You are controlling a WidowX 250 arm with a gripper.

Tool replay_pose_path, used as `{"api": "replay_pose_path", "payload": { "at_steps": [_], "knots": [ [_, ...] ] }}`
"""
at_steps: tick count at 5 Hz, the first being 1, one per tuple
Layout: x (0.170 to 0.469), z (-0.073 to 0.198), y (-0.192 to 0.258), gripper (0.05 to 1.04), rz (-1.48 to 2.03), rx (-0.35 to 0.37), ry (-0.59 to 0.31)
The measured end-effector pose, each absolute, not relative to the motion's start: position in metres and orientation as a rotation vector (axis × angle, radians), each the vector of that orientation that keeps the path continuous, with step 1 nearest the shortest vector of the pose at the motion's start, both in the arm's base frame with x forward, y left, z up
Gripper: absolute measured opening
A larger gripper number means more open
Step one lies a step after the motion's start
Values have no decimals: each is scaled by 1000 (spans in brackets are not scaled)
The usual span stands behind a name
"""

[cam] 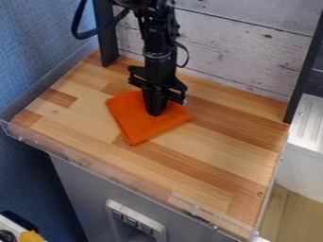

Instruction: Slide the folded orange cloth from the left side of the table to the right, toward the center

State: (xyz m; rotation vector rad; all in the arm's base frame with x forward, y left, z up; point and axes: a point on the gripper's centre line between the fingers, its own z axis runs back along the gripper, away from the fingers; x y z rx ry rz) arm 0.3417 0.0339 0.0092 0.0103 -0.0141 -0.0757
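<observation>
Beneath the arm (pixel 157 49), orange cloth (pixel 139 126) part-hidden.

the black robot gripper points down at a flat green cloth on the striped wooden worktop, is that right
No, the cloth is orange, not green, as the camera view shows; the black gripper does point down at it, on the striped wooden worktop.
</observation>
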Motion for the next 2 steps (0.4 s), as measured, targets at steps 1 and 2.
{"api": "replay_pose_path", "payload": {
  "at_steps": [1, 2],
  "knots": [
    [342, 9, 24, 60, -36, 12, -14],
    [342, 8, 16, 59, -13, 13, -13]
  ]
}}
